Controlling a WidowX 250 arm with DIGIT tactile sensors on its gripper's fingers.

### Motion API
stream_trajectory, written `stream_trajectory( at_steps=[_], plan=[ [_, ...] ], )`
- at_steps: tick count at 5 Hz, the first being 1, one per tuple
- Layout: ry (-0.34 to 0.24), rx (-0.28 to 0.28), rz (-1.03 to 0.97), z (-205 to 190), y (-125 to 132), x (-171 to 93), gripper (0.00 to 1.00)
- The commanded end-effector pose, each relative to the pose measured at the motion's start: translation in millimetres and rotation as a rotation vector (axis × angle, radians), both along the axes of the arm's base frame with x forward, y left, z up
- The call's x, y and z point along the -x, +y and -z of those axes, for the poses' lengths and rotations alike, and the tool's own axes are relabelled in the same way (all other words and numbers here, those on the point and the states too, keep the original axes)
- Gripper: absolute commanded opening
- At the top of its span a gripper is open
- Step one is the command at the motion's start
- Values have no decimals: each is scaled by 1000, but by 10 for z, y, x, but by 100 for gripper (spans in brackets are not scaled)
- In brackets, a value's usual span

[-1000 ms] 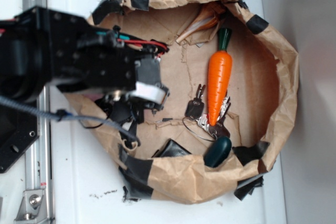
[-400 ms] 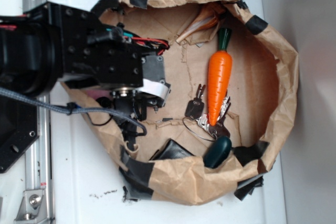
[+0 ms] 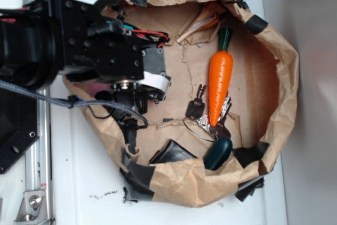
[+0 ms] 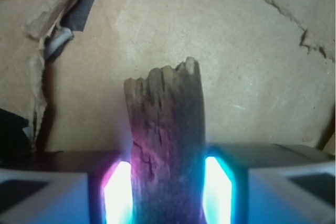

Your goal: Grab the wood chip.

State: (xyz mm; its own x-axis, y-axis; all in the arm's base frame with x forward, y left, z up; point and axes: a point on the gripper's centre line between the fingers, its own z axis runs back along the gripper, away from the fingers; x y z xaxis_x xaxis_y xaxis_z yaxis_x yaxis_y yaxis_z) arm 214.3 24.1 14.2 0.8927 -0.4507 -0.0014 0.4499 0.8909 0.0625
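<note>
The rough dark-brown wood chip with streaky grain (image 4: 165, 145) stands between the 2 glowing pads (image 4: 116, 192) of the black WidowX gripper (image 4: 167, 195), its ragged end pointing away from the camera over the brown paper floor (image 4: 252, 77). The pads sit right against both of its long sides, so the claw looks narrowed onto the chip, though I cannot tell how firmly. From the exterior view the arm hides the chip; it hangs over the left part of the crumpled brown paper nest (image 3: 284, 67), well apart from the orange plastic carrot (image 3: 220, 80). The step in hand seems to be the grasp itself. Next calls for a firm squeeze and a straight lift.
</note>
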Motion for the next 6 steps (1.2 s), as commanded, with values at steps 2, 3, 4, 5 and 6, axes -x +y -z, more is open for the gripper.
stream_trajectory(
  at_steps=[2, 3, 4, 5, 6],
  plan=[
    [-82, 46, -130, -588, 79, -272, 0],
    [-122, 65, -213, -1096, 59, -381, 0],
    [-153, 107, -220, -1577, 53, -383, 0],
    [-170, 66, -248, -1634, -35, -420, 0],
    [-151, 63, -257, -1565, -64, -453, 0]
  ],
)
